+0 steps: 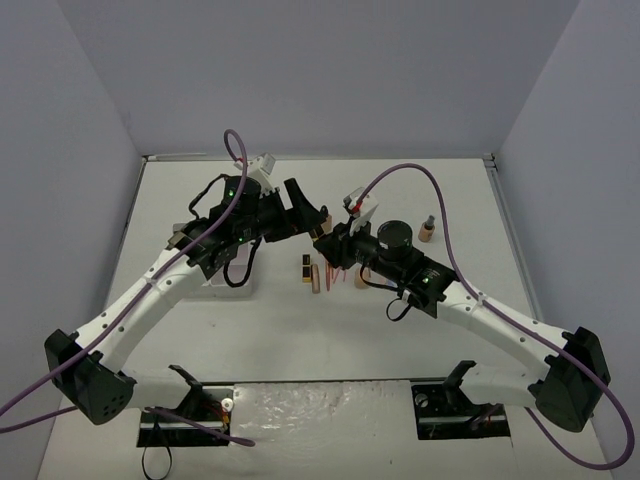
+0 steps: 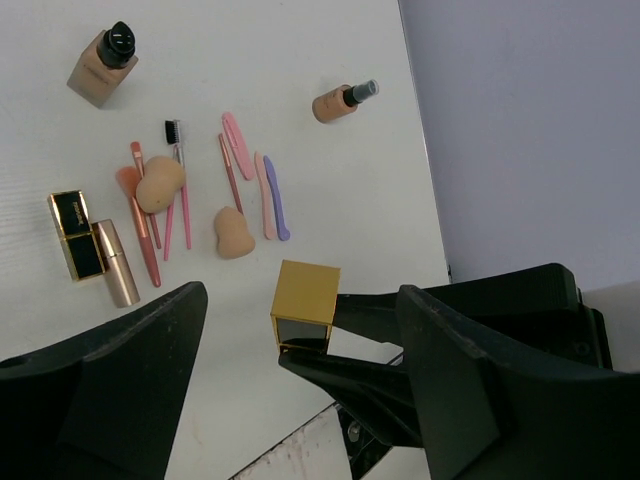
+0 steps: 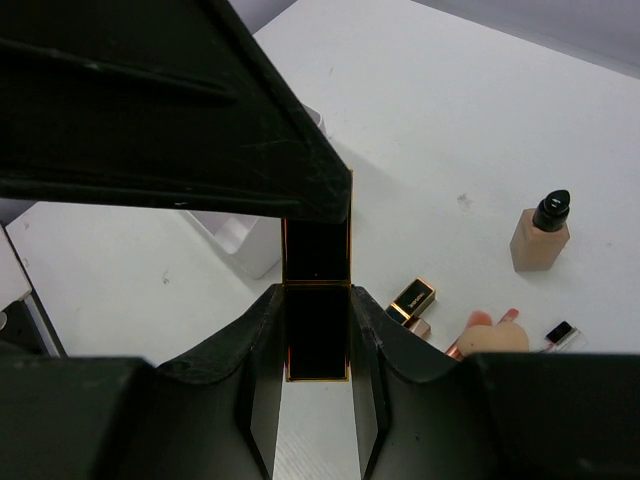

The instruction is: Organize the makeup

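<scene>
Gripping a black-gold lipstick tube (image 3: 316, 330) in the right gripper (image 3: 315, 300) — fingers pressed flat against two opposite sides, the narrow gap filled by the tube, dead centre of the right wrist view. Held off the table (image 2: 330, 190), gold end uppermost, low and middle in the left wrist view. Flanked there by the left gripper (image 2: 305, 290), fingers (image 2: 110, 380) spread wide to either side, nothing in their grasp.

Scattered higher in that frame: tan bottle (image 2: 100, 65) upper left, smaller bottle (image 2: 340, 100) standing near the top, two peach sponges (image 2: 160, 183), pink and lilac sticks (image 2: 266, 195), brushes (image 2: 183, 200), two more lipstick tubes (image 2: 78, 235) at the left edge. Left of the held tube in the right wrist view — a white organizer box (image 3: 245, 240).
</scene>
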